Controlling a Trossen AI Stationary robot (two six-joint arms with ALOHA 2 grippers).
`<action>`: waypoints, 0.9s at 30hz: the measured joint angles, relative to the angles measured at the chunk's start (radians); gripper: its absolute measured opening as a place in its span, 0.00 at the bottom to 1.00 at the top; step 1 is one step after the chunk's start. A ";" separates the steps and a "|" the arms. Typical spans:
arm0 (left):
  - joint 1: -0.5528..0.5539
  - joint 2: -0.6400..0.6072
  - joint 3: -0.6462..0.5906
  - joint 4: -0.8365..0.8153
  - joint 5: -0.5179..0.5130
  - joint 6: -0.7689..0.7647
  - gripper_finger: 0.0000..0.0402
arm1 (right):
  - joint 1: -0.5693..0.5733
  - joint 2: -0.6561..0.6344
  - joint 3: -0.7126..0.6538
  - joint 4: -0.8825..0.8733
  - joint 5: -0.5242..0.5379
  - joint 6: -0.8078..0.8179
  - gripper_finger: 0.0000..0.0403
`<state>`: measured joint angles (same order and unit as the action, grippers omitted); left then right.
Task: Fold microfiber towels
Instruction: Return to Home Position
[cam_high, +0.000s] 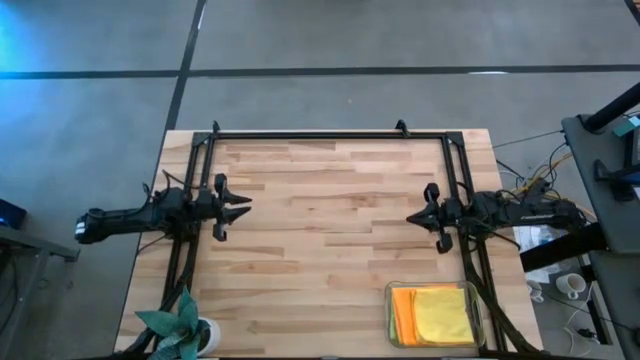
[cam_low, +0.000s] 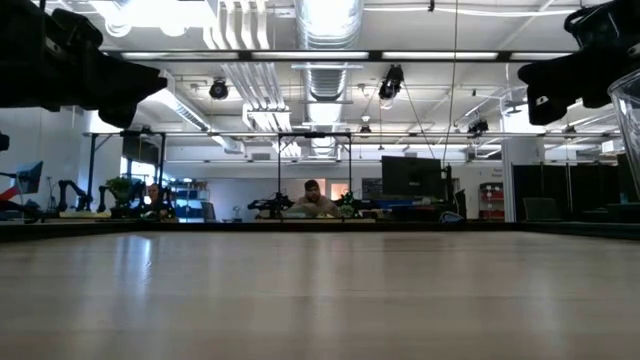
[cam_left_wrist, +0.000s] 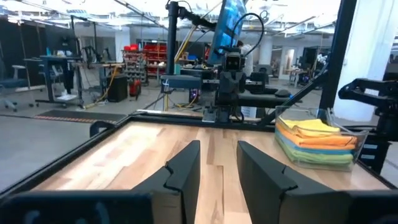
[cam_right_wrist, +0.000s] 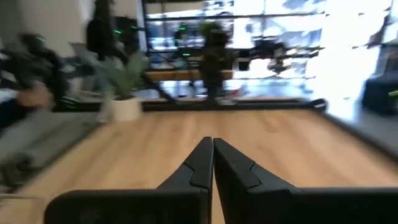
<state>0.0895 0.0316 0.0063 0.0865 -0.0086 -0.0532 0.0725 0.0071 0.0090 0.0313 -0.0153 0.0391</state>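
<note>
The microfiber towels (cam_high: 435, 315) lie folded in a stack inside a clear plastic tray (cam_high: 391, 315) at the table's near right corner. Yellow is on top with orange beside it; the left wrist view shows the towels (cam_left_wrist: 317, 142) with blue and green layers underneath. My left gripper (cam_high: 247, 206) hovers level at the table's left side, open, with nothing between its fingers (cam_left_wrist: 217, 146). My right gripper (cam_high: 410, 217) hovers level at the right side, shut on nothing (cam_right_wrist: 212, 142). The two grippers point toward each other across the bare wood.
A small leafy plant in a white pot (cam_high: 180, 325) stands at the near left corner. A black rail frame (cam_high: 330, 134) runs along the far, left and right sides of the table. Bare wood (cam_high: 330, 220) lies between the grippers. People sit in the room beyond (cam_low: 313, 200).
</note>
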 joint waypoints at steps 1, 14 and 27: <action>0.000 0.000 0.000 0.000 0.000 0.002 0.23 | 0.005 0.000 0.000 0.001 0.036 -0.027 0.02; 0.002 0.009 -0.001 -0.061 0.002 0.008 0.04 | -0.025 0.063 0.000 -0.010 0.114 -0.098 0.02; 0.002 0.033 -0.002 -0.062 -0.016 0.009 0.02 | -0.025 0.146 0.000 -0.007 0.122 -0.012 0.02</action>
<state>0.0914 0.0641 0.0048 0.0241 -0.0246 -0.0444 0.0475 0.1527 0.0090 0.0239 0.1062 0.0268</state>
